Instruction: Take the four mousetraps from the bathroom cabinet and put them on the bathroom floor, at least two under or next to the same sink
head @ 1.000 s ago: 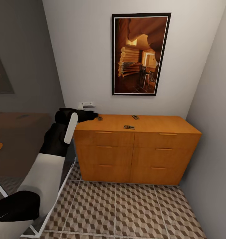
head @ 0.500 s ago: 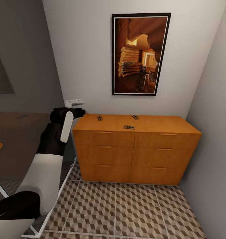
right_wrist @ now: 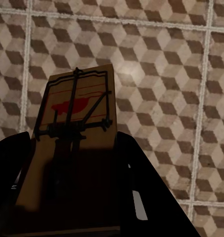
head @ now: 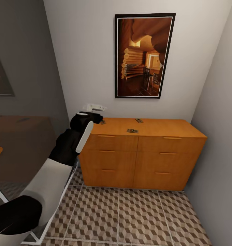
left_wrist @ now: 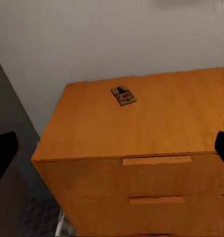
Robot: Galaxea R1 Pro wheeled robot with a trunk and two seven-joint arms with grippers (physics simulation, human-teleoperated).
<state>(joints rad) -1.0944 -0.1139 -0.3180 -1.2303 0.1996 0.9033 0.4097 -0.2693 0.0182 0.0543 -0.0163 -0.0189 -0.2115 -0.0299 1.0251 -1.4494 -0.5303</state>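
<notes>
The orange-brown cabinet (head: 140,153) stands against the back wall. Three mousetraps lie on its flat top: one at the left end (head: 102,121), one at the back (head: 139,120) and one near the front edge (head: 132,131). My left gripper (head: 97,119) hovers at the cabinet's left end, close to the left mousetrap (left_wrist: 123,95), and it is open (left_wrist: 113,148) with its fingers (left_wrist: 3,150) wide apart. My right gripper (right_wrist: 74,197) is shut on another mousetrap (right_wrist: 77,143), held above the cube-patterned bathroom floor (right_wrist: 166,74).
A dark framed picture (head: 145,54) hangs above the cabinet. A grey wall (head: 218,143) closes the right side. A dark surface (head: 20,136) and a white frame rail (head: 54,212) lie at the left. Tiled floor (head: 129,215) spreads in front of the cabinet.
My left arm pulled back to the left, away from the cabinet, then swung right again to the cabinet's left end. The three mousetraps on top have not moved.
</notes>
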